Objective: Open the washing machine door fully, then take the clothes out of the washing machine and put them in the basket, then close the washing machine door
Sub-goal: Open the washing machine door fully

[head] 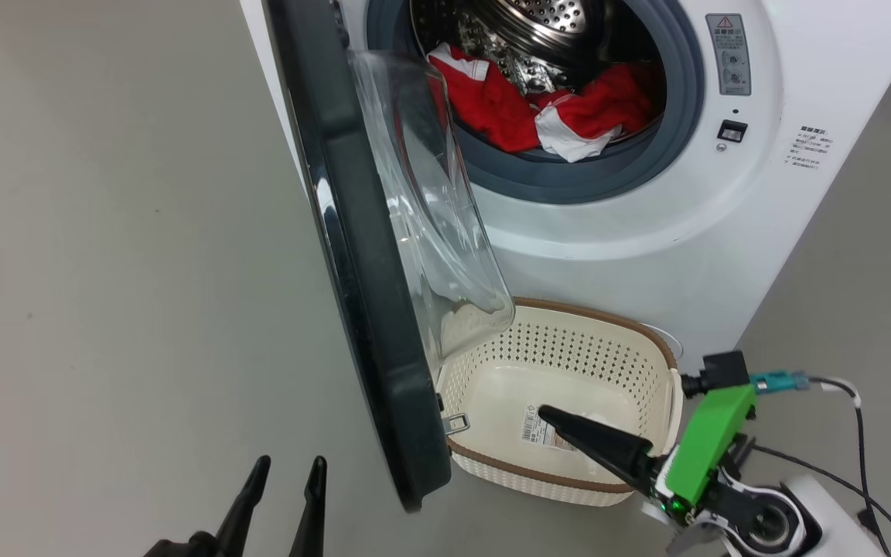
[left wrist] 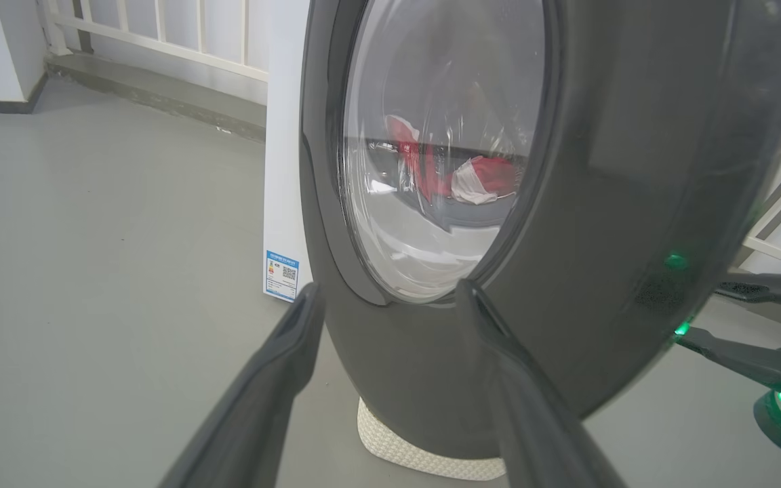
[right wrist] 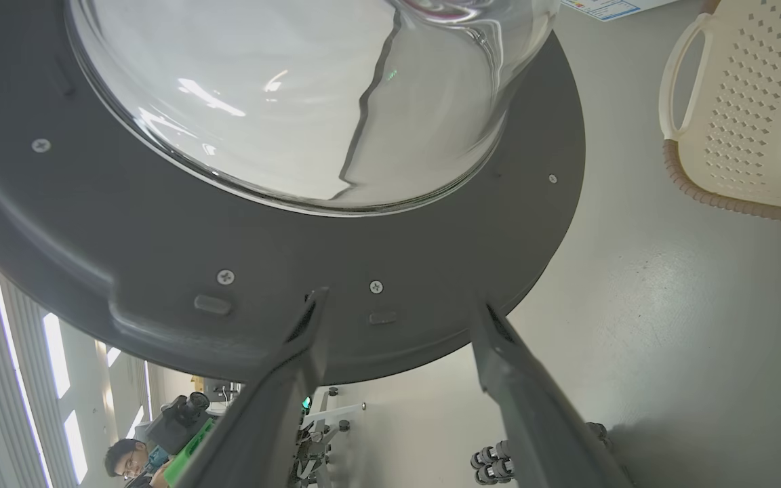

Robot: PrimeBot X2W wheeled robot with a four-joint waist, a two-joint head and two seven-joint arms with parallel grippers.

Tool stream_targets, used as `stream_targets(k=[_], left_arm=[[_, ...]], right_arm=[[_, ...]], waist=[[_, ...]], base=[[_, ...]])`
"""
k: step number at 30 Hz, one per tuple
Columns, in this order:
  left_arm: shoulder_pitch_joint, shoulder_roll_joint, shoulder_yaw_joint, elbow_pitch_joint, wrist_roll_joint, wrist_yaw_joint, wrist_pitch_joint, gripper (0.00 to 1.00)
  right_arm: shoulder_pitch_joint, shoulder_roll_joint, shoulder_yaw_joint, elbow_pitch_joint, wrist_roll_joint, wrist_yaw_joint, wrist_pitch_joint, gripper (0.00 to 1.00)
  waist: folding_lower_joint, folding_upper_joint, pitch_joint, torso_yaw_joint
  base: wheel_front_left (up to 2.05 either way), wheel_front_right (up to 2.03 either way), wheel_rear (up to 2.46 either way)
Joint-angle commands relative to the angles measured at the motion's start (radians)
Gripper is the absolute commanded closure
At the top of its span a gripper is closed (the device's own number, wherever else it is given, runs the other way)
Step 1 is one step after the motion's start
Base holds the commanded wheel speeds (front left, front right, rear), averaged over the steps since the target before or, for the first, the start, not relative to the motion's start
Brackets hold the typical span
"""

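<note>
The washing machine door [head: 360, 309] stands swung well out from the washing machine [head: 646, 232], edge-on to the head view, with its clear glass bowl [head: 430, 193] bulging to the right, over the far left part of the basket [head: 592, 313]. The clothes [head: 492, 108] lie inside the drum [head: 554, 23], a red and white heap resting low against the grey rubber ring [head: 569, 182]; from the left wrist view they show through the door glass. The basket sits on the floor [head: 105, 232] just in front of the machine, below its opening, with nothing in it (a sticker [head: 534, 425] shows on its bare bottom). The right gripper [right wrist: 398, 301] has its fingers spread wide and holds nothing; in its own view they point at the lower inner rim of the door, and in the head view one dark finger reaches over the basket's near right corner, apart from the door's edge. The left gripper [head: 288, 464] is low on the other side of the door, also spread wide and holding nothing, facing the door's glossy outer face. A small blue label [left wrist: 282, 276] marks the machine's lower corner.
</note>
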Motion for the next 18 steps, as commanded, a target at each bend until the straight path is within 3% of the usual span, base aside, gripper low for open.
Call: stream_targets(k=[1,18], left_arm=[[-0.021,0.007,0.036,-0.018,0.010,-0.011,-0.009,0.00],[-0.013,0.007,0.056,-0.021,0.006,-0.009,-0.009,0.00]], right_arm=[[0.005,-0.005,0.007,-0.030,-0.007,0.008,-0.013,0.00],[0.128,-0.132,0.018,-0.045,-0.112,0.008,-0.269,0.00]], waist=[[0.0000,0.0000,-0.001,-0.003],[0.0000,0.0000,-0.005,-0.025]], base=[[0.00,0.00,0.00],[0.00,0.00,0.00]])
